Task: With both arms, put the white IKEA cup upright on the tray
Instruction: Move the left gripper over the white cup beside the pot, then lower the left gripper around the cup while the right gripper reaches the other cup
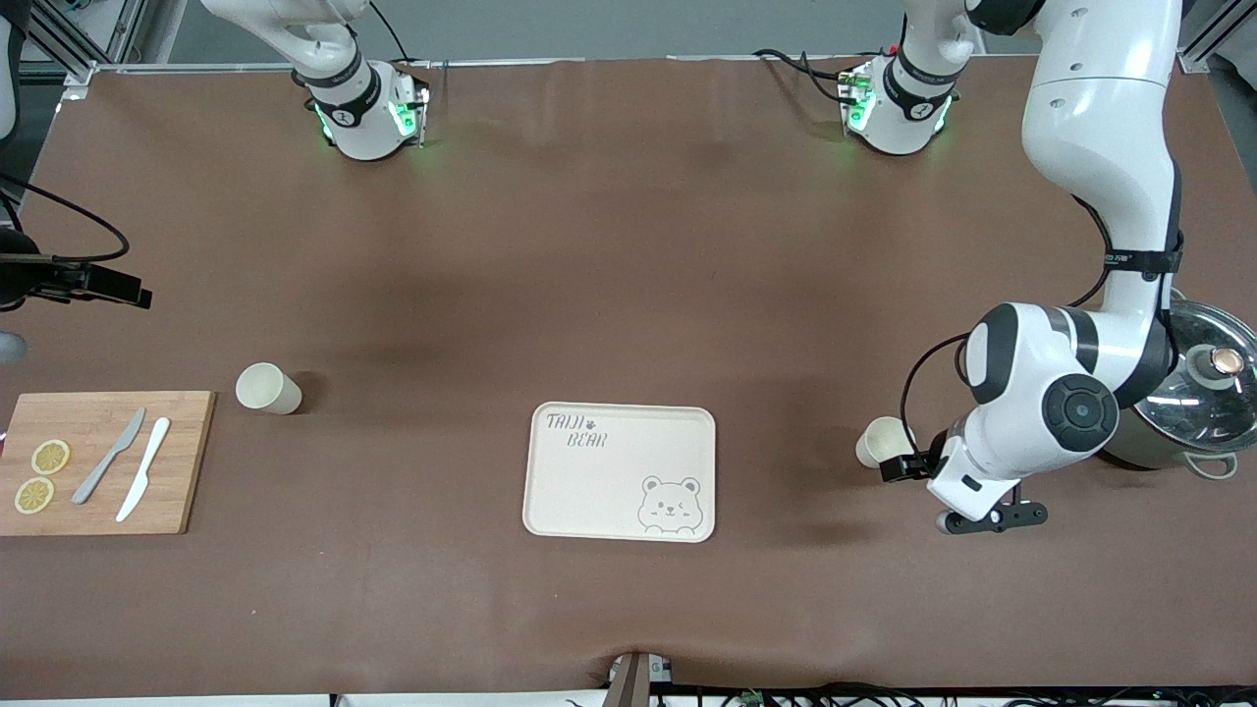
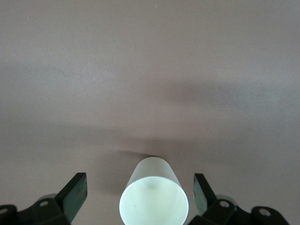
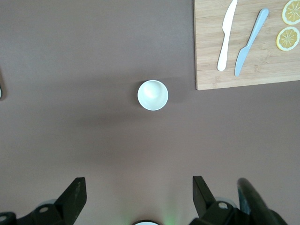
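A white cup (image 1: 881, 442) (image 2: 153, 197) stands upright toward the left arm's end of the table, its mouth facing my left gripper (image 1: 899, 463) (image 2: 139, 177). That gripper is low and open, its fingers either side of the cup's rim with a gap on each side. The cream tray (image 1: 589, 491) with the bear drawing sits mid-table, nothing on it. A second white cup (image 1: 267, 388) (image 3: 153, 95) stands upright beside the cutting board. High over the table's right-arm end, my right gripper (image 1: 123, 290) (image 3: 138, 180) is open and holds nothing.
A bamboo cutting board (image 1: 187, 462) (image 3: 206, 70) with two knives and two lemon slices lies at the right arm's end. A steel pot with a glass lid (image 1: 1203, 403) stands close beside the left arm's forearm.
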Available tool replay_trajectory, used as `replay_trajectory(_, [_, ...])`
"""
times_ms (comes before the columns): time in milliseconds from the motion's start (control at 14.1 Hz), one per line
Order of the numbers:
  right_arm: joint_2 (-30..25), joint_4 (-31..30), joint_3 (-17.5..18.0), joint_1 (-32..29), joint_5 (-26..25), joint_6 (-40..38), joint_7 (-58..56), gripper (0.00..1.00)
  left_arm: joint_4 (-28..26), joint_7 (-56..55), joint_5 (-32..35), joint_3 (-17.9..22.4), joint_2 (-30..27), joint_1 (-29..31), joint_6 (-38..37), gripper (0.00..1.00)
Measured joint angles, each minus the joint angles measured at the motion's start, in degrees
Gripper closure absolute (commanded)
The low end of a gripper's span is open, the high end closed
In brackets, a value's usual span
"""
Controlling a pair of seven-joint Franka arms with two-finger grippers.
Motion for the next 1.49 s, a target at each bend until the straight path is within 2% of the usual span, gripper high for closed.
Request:
replay_trajectory(496, [3.0,0.0,0.0,-1.3,0.0,0.0,0.0,0.0,-6.1,0.0,0.0,0.0,-4.0,0.0,0.8,0.0])
replay_trajectory(920, [5.9,0.0,0.0,-1.4,0.0,0.1,0.0,0.0,-13.2,0.0,0.0,0.0,-5.3,0.1,9.2,0.0])
replay_trajectory(1487, [8.9,0.1,0.0,-1.5,-0.1,0.4,0.0,0.0,-15.7,0.0,0.0,0.0,-5.4,0.5,12.1,0.0])
